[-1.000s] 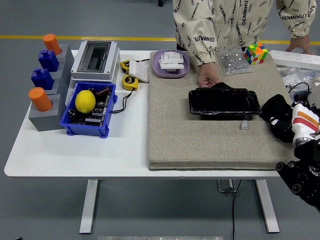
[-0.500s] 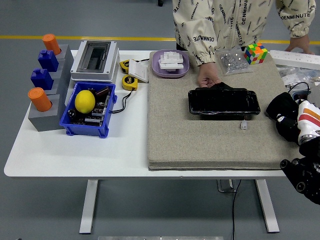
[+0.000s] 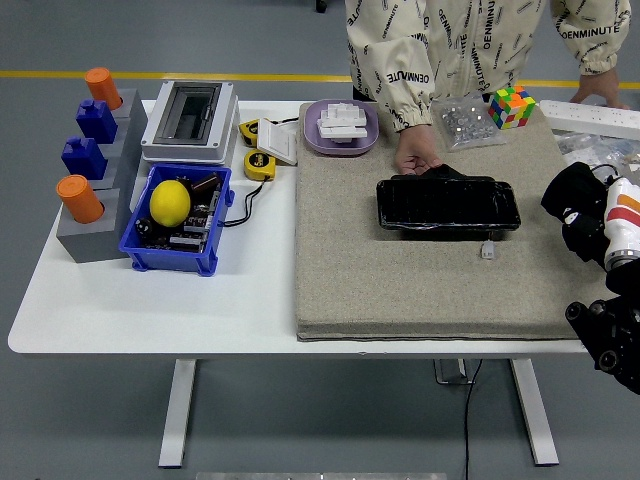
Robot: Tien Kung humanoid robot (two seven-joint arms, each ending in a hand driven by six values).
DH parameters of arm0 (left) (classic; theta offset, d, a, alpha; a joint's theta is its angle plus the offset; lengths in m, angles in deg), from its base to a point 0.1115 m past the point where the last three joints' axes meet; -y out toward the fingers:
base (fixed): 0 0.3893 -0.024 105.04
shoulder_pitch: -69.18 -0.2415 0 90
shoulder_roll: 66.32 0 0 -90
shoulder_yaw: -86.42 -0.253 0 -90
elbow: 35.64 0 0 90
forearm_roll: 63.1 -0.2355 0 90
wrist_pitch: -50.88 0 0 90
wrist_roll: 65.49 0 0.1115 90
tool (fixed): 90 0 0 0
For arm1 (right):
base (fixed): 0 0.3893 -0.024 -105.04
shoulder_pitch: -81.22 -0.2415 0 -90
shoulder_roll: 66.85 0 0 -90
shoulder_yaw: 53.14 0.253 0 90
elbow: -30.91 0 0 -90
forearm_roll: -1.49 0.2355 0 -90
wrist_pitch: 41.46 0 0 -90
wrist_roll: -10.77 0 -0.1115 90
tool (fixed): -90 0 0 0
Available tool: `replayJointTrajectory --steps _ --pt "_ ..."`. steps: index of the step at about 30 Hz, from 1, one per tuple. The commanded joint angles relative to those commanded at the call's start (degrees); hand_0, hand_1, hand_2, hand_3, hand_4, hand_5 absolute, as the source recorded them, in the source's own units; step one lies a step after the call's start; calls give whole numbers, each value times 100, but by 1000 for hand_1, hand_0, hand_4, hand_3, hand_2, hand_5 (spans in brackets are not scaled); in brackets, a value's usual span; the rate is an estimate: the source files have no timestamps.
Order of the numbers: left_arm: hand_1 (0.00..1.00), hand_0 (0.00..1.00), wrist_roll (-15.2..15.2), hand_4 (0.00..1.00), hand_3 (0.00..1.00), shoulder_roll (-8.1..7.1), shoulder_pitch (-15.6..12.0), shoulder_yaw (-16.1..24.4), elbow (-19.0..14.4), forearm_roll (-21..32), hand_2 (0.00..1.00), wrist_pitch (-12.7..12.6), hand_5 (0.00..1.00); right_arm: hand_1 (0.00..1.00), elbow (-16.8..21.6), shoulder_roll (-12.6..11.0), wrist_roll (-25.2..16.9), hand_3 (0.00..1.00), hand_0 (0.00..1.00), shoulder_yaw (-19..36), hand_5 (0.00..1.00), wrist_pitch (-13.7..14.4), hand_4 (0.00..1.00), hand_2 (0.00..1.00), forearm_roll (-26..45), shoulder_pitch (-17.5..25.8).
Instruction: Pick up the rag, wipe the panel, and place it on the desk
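Panel [image 3: 448, 204] lies mid-mat [image 3: 380, 280], long axis left-right, a person's hand [image 3: 415, 158] at its far-left corner. The dark rag [image 3: 455, 172] seems tucked at that far edge. Right hand [image 3: 582, 215] hovers off the panel's right end, nearest; whether its fingers are open is unclear.

The robot's black five-fingered right hand [image 3: 580, 208] is farther right and higher than a second ago, pulling back toward the beige felt mat's [image 3: 420, 270] right edge and away from the glossy black rectangular panel [image 3: 448, 204].
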Motion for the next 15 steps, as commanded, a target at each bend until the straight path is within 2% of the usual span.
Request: replayJointTrajectory --steps 5,15 --pt "642 605 2 628 562 -3 -5 12 1 -6 657 -1 442 426 6 130 45 463 291 23 34 0 722 458 -2 -94" --pt "642 606 2 628 561 -14 -12 25 1 -15 656 -4 442 426 31 390 116 465 294 -292 37 0 722 459 81 -281"
